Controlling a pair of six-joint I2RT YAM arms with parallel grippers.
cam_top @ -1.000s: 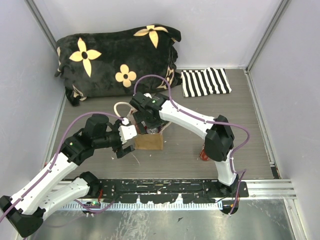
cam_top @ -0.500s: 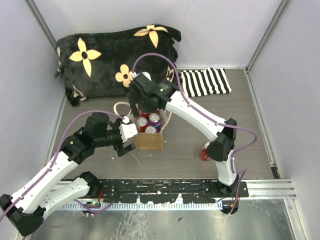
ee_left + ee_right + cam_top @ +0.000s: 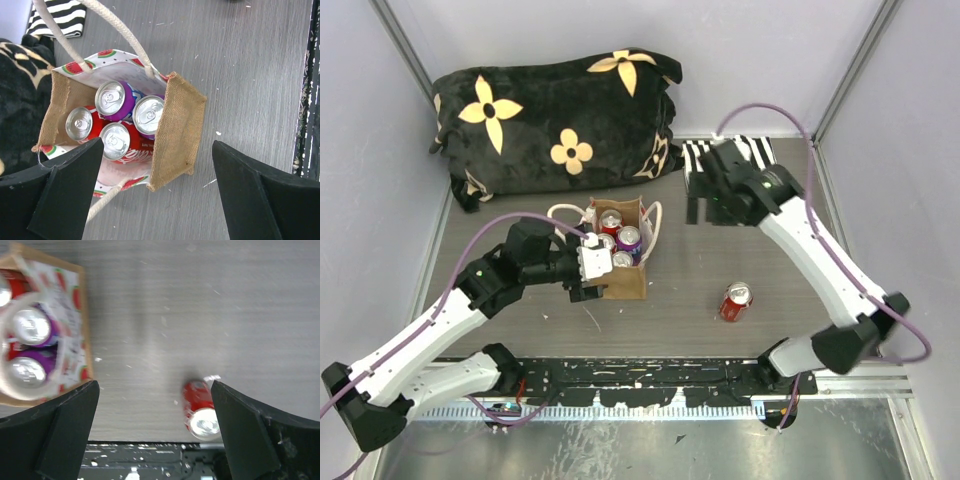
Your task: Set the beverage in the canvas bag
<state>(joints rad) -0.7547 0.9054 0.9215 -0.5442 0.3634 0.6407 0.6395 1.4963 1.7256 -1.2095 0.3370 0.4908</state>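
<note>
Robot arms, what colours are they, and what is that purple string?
The left arm and right arm are white tubes with chunky black joints. A thin purple cable loops along each one. The left claw and right claw have flat black fingers.

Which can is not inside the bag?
The red can, alone on the table to the right of the canvas bag in the top view. The other four cans, two red and two purple, stand together inside the bag.

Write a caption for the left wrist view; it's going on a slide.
Between the open left fingers, a canvas bag holds four upright cans, two red and two purple.
</note>
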